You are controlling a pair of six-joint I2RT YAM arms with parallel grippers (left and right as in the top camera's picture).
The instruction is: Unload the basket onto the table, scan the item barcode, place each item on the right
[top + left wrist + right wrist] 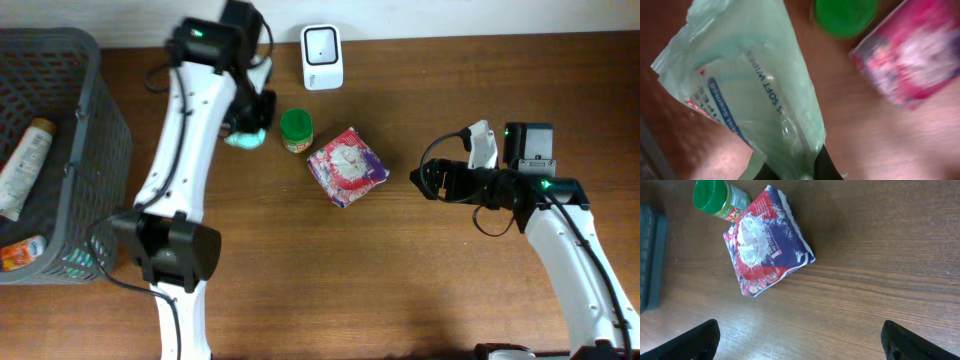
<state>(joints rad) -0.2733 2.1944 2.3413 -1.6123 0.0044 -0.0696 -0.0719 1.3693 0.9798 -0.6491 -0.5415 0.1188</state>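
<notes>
- Wipes pack (755, 95), pale green with "soft wipes" printed on it, is pinched by one end in the left gripper (792, 170). The jaws are squeezed nearly together on the plastic.
- From overhead the pack sits at roughly 10 o'clock of the table (400, 290) centre, mostly tucked under the left arm. It's lifted clear of the wood.
- White scanner (322, 57) stands at the back edge, about 1 o'clock from the pack and clearly apart from it.
- Green-lidded jar (295, 130) is just beside the pack at its 3 o'clock, standing upright.
- Red and purple snack packet (346, 167) lies flat at 4 o'clock of the jar, close to it.
- Right gripper (802, 345) is over at 3 o'clock of the packet, well apart, jaws spread wide with nothing in them, only bare wood between the fingers.
- Grey mesh basket (100, 120) is at the 9 o'clock edge, with a tube (25, 165) lying in it.
</notes>
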